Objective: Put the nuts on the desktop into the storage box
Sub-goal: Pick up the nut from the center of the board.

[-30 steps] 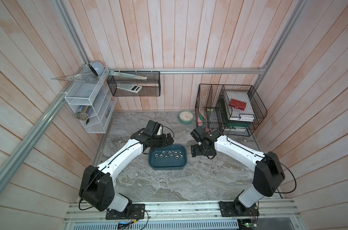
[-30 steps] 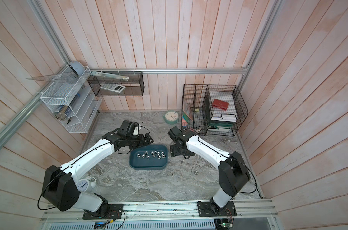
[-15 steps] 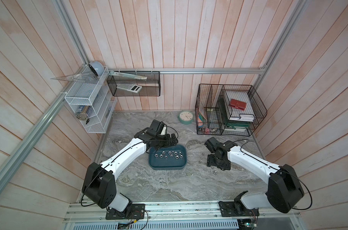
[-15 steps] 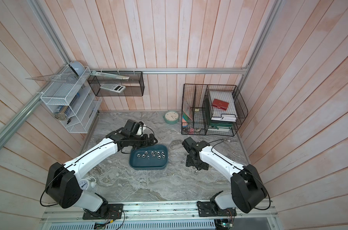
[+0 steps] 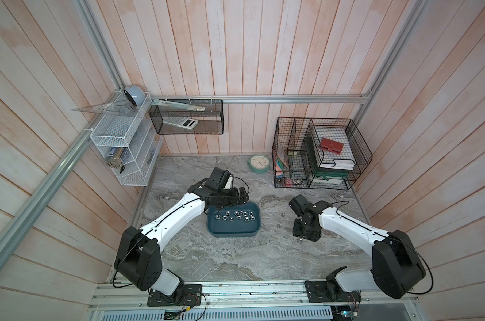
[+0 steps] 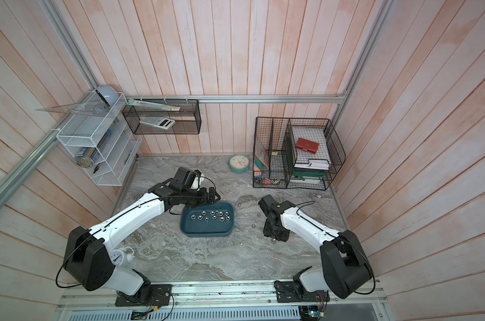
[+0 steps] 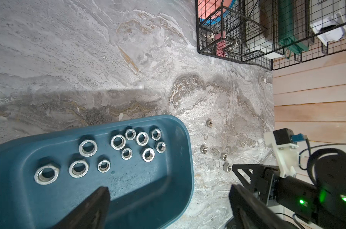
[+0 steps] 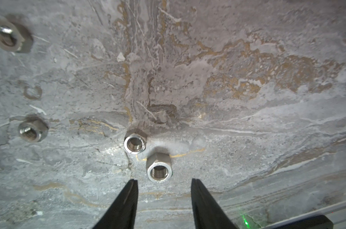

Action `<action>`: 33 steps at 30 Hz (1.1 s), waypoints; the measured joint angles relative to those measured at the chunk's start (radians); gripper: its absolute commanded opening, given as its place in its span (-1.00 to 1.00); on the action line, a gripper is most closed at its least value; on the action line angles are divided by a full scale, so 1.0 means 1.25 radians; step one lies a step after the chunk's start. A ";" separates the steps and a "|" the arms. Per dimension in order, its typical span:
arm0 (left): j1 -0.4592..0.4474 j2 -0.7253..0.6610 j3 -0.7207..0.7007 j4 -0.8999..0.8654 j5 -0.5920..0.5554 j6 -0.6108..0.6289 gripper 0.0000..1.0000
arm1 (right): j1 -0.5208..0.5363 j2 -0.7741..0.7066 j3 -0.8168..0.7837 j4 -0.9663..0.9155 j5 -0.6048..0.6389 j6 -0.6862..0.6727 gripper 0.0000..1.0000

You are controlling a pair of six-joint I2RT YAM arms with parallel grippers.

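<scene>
The teal storage box [image 5: 231, 232] [image 6: 204, 231] [image 7: 140, 190] sits mid-desktop with several silver nuts [image 5: 237, 216] [image 6: 212, 216] [image 7: 118, 141] inside. My left gripper [image 5: 240, 195] [image 6: 211, 196] [image 7: 168, 189] hangs open over the box's far rim, holding nothing. A few loose nuts [image 5: 278, 226] [image 6: 254, 225] [image 7: 203, 149] lie on the desktop [image 5: 222, 258] to the right of the box. My right gripper [image 5: 305, 236] [image 6: 276, 236] [image 8: 164, 181] points down at them, its jaws narrowed but apart and empty. One nut [image 8: 159, 170] lies just ahead of its fingertips, another nut [image 8: 135, 143] beside that.
Black wire baskets [image 5: 319, 155] with books and papers stand at the back right, with a mint-green clock [image 5: 259, 164] beside them. A white wire shelf [image 5: 124, 147] and a black wall basket [image 5: 185, 119] hang at the back left. A small white alarm clock [image 6: 122, 254] stands by the left arm's base.
My right arm has swung from beside the box out to the right and down over the loose nuts, its jaws narrowing. My left gripper has shifted slightly towards the box, still open.
</scene>
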 measured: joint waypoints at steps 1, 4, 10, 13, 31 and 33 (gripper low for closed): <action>0.000 0.000 0.000 0.000 0.000 0.000 1.00 | 0.000 0.003 -0.005 0.005 -0.003 0.000 -0.11; 0.000 0.000 0.001 -0.002 0.000 0.000 1.00 | 0.000 0.023 -0.013 0.012 -0.012 -0.002 -0.16; 0.000 0.000 0.005 -0.006 0.000 0.000 1.00 | -0.002 0.056 -0.014 0.031 -0.018 -0.004 -0.19; 0.000 0.000 0.005 -0.008 0.000 0.000 1.00 | -0.003 0.063 -0.014 0.041 -0.023 -0.007 -0.22; 0.000 0.000 0.013 -0.023 -0.003 0.003 1.00 | -0.006 0.071 -0.013 0.049 -0.042 -0.022 -0.56; 0.000 0.000 0.013 -0.023 -0.004 0.003 1.00 | -0.005 0.058 -0.005 0.038 -0.040 -0.027 -0.55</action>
